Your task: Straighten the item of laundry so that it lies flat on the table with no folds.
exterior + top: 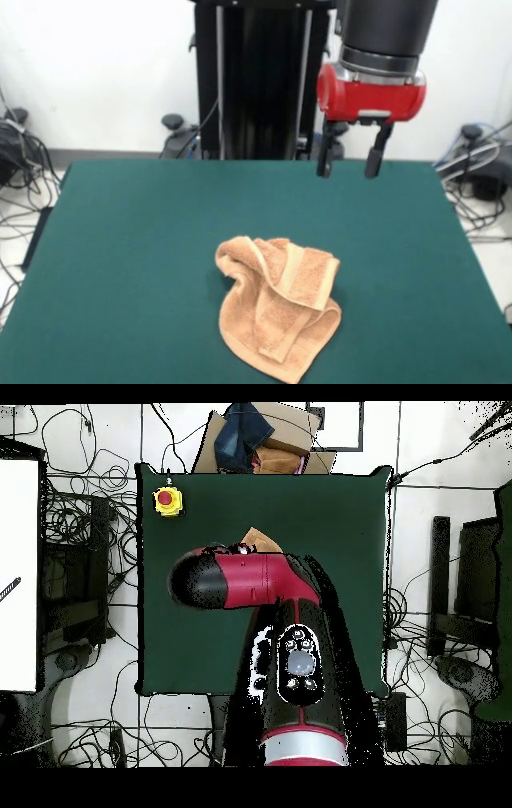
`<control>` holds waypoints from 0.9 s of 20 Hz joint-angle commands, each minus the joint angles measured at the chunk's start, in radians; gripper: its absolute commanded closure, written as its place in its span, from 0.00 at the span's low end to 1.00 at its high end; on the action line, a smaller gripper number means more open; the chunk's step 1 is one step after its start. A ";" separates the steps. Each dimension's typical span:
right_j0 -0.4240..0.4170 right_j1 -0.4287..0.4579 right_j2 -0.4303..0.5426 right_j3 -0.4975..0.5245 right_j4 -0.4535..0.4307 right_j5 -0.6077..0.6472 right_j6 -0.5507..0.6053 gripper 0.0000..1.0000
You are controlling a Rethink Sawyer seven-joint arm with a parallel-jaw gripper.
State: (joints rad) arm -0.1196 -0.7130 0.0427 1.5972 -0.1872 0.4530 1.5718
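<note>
The item of laundry [277,304], a peach-orange terry towel, lies crumpled on the dark green table [120,240], near its front edge and slightly right of centre. Layers are folded over one another and a woven band runs across the top fold. My gripper [350,166] hangs open well above the table, up and to the right of the towel, with nothing between its two black fingers. In the overhead view the red and black arm covers nearly all of the towel [258,538]; only a small peach corner shows, and the gripper itself is hidden under the arm.
A yellow box with a red button [167,500] sits at one corner of the table [350,534]. Cardboard and dark cloth [262,436] lie beyond the table's front edge. Cables and equipment crowd the floor on all sides.
</note>
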 commanded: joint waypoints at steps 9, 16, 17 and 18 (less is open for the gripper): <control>-0.074 0.155 0.016 -0.048 -0.013 -0.059 0.127 0.00; -0.105 0.193 0.021 -0.090 -0.032 0.013 0.067 0.00; -0.108 0.191 0.020 -0.089 -0.036 0.012 0.064 0.00; -0.107 0.192 0.020 -0.089 -0.037 0.000 0.070 0.00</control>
State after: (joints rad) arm -0.2180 -0.5631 0.0428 1.5130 -0.1850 0.4468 1.5718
